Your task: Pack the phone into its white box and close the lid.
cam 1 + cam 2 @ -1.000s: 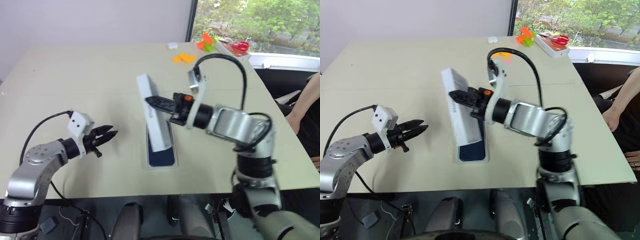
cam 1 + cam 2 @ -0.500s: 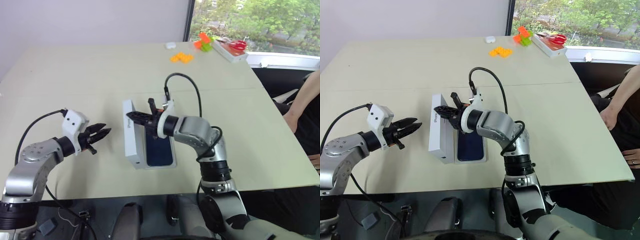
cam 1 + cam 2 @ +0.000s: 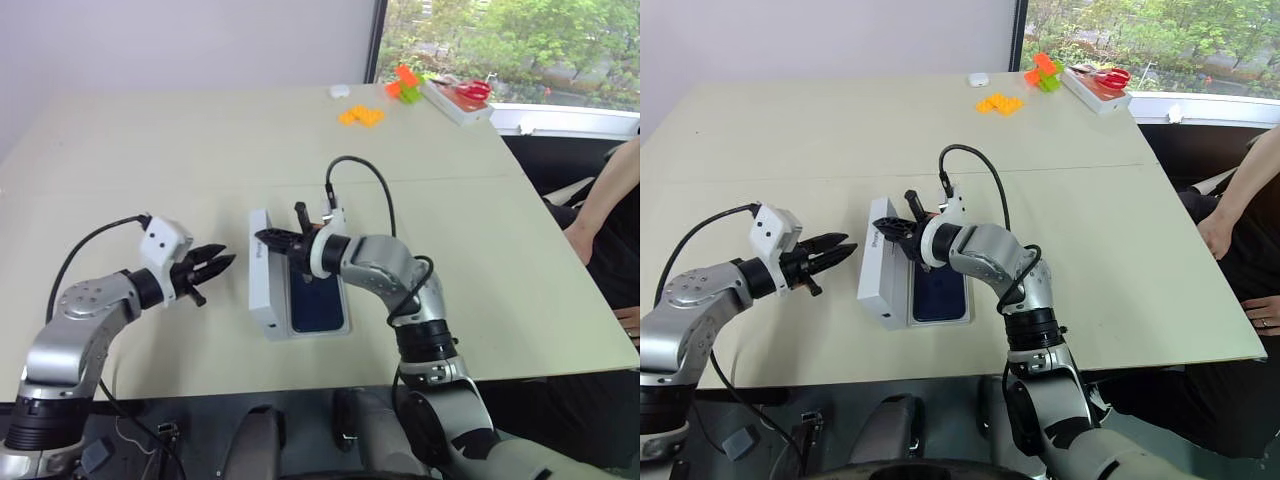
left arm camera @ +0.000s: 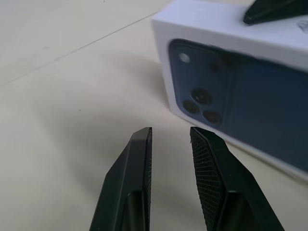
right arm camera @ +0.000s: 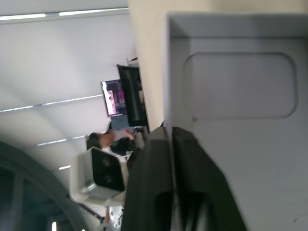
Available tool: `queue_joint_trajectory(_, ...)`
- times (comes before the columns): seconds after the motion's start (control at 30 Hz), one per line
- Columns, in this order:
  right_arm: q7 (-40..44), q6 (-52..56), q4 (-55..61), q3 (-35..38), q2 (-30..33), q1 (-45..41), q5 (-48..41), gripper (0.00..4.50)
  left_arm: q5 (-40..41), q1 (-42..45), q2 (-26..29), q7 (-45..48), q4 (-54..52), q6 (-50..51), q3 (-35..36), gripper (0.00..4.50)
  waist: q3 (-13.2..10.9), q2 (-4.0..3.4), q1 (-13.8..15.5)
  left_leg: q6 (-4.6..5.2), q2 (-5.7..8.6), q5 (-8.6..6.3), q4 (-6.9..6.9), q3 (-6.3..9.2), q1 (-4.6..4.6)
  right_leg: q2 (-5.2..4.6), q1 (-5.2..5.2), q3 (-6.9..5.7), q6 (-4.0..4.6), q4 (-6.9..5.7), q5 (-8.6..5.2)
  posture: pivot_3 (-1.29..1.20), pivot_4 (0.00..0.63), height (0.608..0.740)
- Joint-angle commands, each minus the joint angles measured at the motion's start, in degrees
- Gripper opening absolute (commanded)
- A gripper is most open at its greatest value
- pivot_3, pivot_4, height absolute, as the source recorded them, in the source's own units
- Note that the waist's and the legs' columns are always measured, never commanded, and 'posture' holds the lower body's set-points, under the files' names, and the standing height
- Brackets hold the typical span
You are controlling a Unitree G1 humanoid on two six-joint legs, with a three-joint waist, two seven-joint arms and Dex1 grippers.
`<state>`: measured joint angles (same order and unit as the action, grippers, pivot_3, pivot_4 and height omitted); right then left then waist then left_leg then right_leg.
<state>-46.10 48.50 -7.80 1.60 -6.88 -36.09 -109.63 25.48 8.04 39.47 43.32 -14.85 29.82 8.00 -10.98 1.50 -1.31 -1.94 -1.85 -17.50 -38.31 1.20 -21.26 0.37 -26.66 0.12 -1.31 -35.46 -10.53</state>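
Left of the white box [image 3: 322,332], the robot's left gripper [image 3: 213,266] hovers above the table [image 3: 150,150], its two black fingers a narrow gap apart and holding nothing, aimed at the lid.

The lid [image 3: 260,290] stands on its long edge just left of the box, against the box's left rim. Its printed face is turned away from the box toward the left gripper, and its plain pale inside faces the tray.

The phone [image 3: 318,305] already lies flat inside the box, dark blue face up, so the packing half of the job looks done. What remains, by this view, is to tip the lid over the tray, line it up and press it down.

The right gripper [image 3: 272,238] sits at the far end of the lid's upper edge, reaching in from the right across the box. Whether it grips the lid or merely rests there cannot be told.

Beyond the box, toward the window, lie small orange pieces [image 3: 362,115]. A person's arm [image 3: 605,200] shows well to the right of the box.

As for lettering, the lid's outer face carries a picture of a dark blue phone with a cluster of camera lenses. A short grey line of print runs along the lid's side, too small to read, and no brand name can be made out.
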Motion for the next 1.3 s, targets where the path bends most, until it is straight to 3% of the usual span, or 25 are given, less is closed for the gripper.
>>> queue_joint_trajectory(0.03, 0.56, 0.93, 3.11, -0.14, 2.05, -1.59, 0.95, 2.42, 0.09, 1.36, -1.13, -0.21, -2.93, -0.01, -1.82, 1.31, 0.00, 0.00, 0.02, 0.00, 0.01, 0.00, 0.00, -0.01, -0.01, -0.01, 0.00, 0.01, 0.00, 0.00, 0.00, 0.00, 0.150, 0.732)
queue_joint_trajectory(0.17, 2.47, 4.23, 6.81, -0.05, 10.01, -2.88, 3.79, 2.42, 0.08, 1.99, -3.11, -0.93, -4.26, 0.72, -4.15, 1.31, 0.00, -0.01, 0.29, 0.00, 0.04, 0.00, -0.01, -0.03, -0.04, -0.05, 0.00, 0.02, 0.00, 0.06, 0.00, 0.00, 0.150, 0.732)
queue_joint_trajectory(0.37, 14.13, 12.84, 11.91, -2.24, 24.79, -4.61, 13.15, 2.42, 0.59, 2.88, -5.72, -1.99, -6.02, 2.01, -6.68, 1.31, 0.00, 0.00, 0.21, 0.01, 0.06, 0.00, 0.02, -0.08, -0.05, -0.02, 0.01, 0.05, -0.02, 0.11, -0.01, 0.00, 0.150, 0.732)
queue_joint_trajectory(0.53, 32.72, 15.57, 18.43, -6.08, 39.10, -4.12, 30.98, 2.42, -0.97, 4.48, -8.41, -3.79, -6.93, 2.74, -10.58, 1.31, -0.02, -0.04, 0.44, 0.03, 0.05, -0.01, 0.07, -0.18, -0.09, 0.06, 0.08, 0.19, -0.04, 0.06, -0.02, 0.00, 0.150, 0.732)
queue_joint_trajectory(0.67, 43.56, 14.31, 20.76, -7.92, 43.71, -2.96, 40.36, 2.42, -1.62, 5.08, -9.46, -4.67, -6.81, 2.30, -11.54, 1.31, -0.02, -0.03, 0.09, 0.07, 0.06, -0.04, 0.09, -0.32, -0.05, 0.13, 0.09, 0.34, -0.05, 0.08, -0.03, 0.00, 0.150, 0.732)
queue_joint_trajectory(0.93, 62.06, 7.06, 27.06, -13.43, 51.44, 0.62, 60.05, 2.42, 4.16, 5.18, -7.46, -7.70, -5.51, 7.39, 0.98, 1.31, -0.02, -0.01, 0.10, 0.19, 0.02, -0.11, 0.07, -0.53, 0.03, 0.27, 0.06, 0.57, -0.05, 0.02, -0.03, 0.00, 0.150, 0.732)
queue_joint_trajectory(1.03, 67.40, 5.51, 28.91, -13.99, 52.19, 2.28, 63.18, 1.61, 6.55, 2.25, -4.08, -7.71, -4.95, 11.53, 6.91, 1.31, -0.02, -0.01, -0.04, 0.23, 0.01, -0.13, 0.08, -0.58, 0.06, 0.30, 0.04, 0.63, -0.05, 0.01, -0.03, 0.00, 0.150, 0.732)
queue_joint_trajectory(1.07, 69.34, 5.09, 29.75, -14.18, 52.50, 2.88, 63.98, 1.07, 7.99, 1.27, -3.26, -7.54, -4.85, 13.33, 8.92, 1.31, -0.02, -0.01, -0.03, 0.23, 0.01, -0.13, 0.08, -0.59, 0.07, 0.30, 0.04, 0.65, -0.05, 0.01, -0.03, 0.00, 0.150, 0.732)
queue_joint_trajectory(1.13, 72.50, 3.93, 31.09, -15.45, 53.23, 3.69, 66.80, 0.14, 8.89, -1.44, -1.06, -6.56, -5.75, 15.30, 10.57, 0.80, -0.02, -0.01, 0.08, 0.24, 0.00, -0.14, 0.08, -0.63, 0.08, 0.30, -0.02, 0.66, -0.05, 0.01, -0.03, 0.00, 0.150, 0.732)
queue_joint_trajectory(1.2, 74.74, 2.63, 31.78, -17.34, 53.71, 4.06, 70.43, 0.00, 9.16, -4.31, 1.02, -5.28, -7.82, 16.84, 9.67, 0.03, -0.03, -0.01, 0.15, 0.24, 0.00, -0.14, 0.05, -0.66, 0.22, 0.28, -0.07, 0.67, -0.05, 0.02, -0.04, 0.00, 0.150, 0.732)
queue_joint_trajectory(1.3, 76.97, 1.58, 32.24, -19.31, 53.18, 4.07, 74.55, 0.00, 9.17, -6.63, 2.06, -5.17, -11.30, 18.60, 6.48, 0.03, -0.04, 0.03, 0.47, 0.23, 0.03, -0.14, 0.05, -0.73, 0.34, 0.24, -0.05, 0.69, 0.03, 0.08, -0.09, 0.00, 0.150, 0.732)
